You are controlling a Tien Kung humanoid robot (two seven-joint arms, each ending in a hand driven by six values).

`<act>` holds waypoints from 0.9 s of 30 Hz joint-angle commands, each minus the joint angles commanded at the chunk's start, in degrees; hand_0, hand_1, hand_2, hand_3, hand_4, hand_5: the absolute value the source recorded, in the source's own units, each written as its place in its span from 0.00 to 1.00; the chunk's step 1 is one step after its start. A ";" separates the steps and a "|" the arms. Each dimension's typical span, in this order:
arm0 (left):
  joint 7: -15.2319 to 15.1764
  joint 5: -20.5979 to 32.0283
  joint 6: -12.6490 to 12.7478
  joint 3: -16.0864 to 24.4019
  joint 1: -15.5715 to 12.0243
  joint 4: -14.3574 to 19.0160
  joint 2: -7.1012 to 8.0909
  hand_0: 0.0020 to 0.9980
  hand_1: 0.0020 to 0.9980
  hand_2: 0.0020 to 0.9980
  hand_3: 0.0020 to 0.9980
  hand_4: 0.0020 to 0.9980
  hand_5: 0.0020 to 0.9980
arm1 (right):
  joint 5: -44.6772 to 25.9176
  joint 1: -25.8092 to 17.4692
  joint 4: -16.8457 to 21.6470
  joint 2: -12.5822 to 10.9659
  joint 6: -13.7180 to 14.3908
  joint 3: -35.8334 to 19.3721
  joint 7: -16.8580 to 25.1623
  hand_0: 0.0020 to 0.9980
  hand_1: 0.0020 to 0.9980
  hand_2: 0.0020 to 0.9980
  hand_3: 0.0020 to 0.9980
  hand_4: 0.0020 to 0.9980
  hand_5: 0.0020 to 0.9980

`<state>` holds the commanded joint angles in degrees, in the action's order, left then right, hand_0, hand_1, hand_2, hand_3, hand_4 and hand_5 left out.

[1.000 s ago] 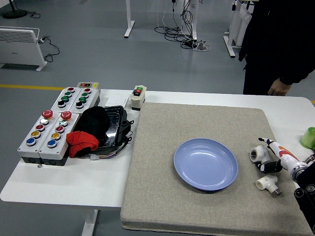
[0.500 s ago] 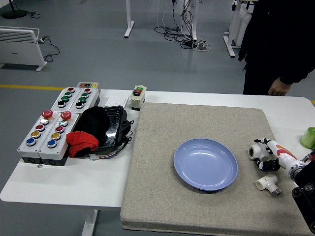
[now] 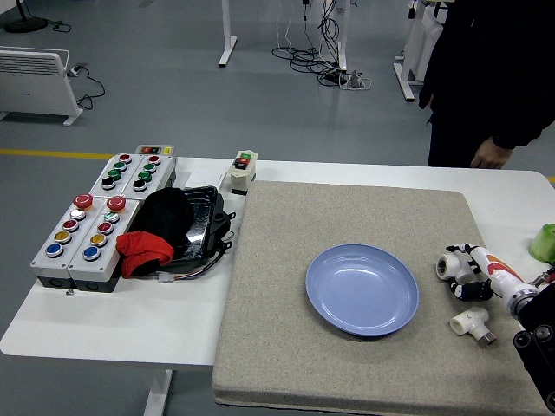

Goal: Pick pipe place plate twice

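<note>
A blue plate (image 3: 362,289) lies on the grey mat, with nothing on it. Right of it, my right hand (image 3: 468,273) comes in from the right edge with its fingers curled around a white pipe fitting (image 3: 448,266), still resting on the mat. A second white pipe fitting (image 3: 472,323) lies on the mat below it, near the right edge. My left arm does not show.
Button boxes (image 3: 87,230) and a black tray with black and red cloth (image 3: 169,230) sit on the left. A small switch box (image 3: 244,170) stands at the mat's far corner. A green object (image 3: 545,243) is at the right edge. A person in dark clothes (image 3: 490,78) stands at the far right.
My right hand has closed on the upper pipe fitting and shifted it slightly left and up, toward the plate. The lower fitting has stayed put.
</note>
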<state>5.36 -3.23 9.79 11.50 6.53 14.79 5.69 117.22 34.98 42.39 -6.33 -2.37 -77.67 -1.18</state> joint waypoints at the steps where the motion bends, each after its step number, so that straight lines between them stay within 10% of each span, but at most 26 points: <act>1: 0.02 -0.05 0.01 0.02 -0.07 0.00 0.00 0.62 0.59 0.55 0.59 0.27 1.00 | -0.07 -0.05 0.06 0.00 0.22 0.04 0.14 0.40 0.50 0.54 0.64 0.38 0.24; 14: 0.28 -0.88 0.08 0.52 -0.63 0.02 -0.02 0.62 0.59 0.56 0.59 0.27 1.00 | -2.20 -0.87 2.76 -0.40 1.05 0.46 1.47 0.36 0.46 0.51 0.58 0.35 0.25; 27: 0.27 -0.72 -0.08 0.31 -0.58 -0.02 0.13 0.62 0.59 0.56 0.60 0.27 1.00 | -10.45 -3.75 18.09 -3.09 1.43 8.73 1.47 0.36 0.46 0.50 0.57 0.32 0.24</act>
<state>5.63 -3.95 9.71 11.81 5.95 14.77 5.83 106.78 31.23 60.48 -9.41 -0.94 -68.93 0.29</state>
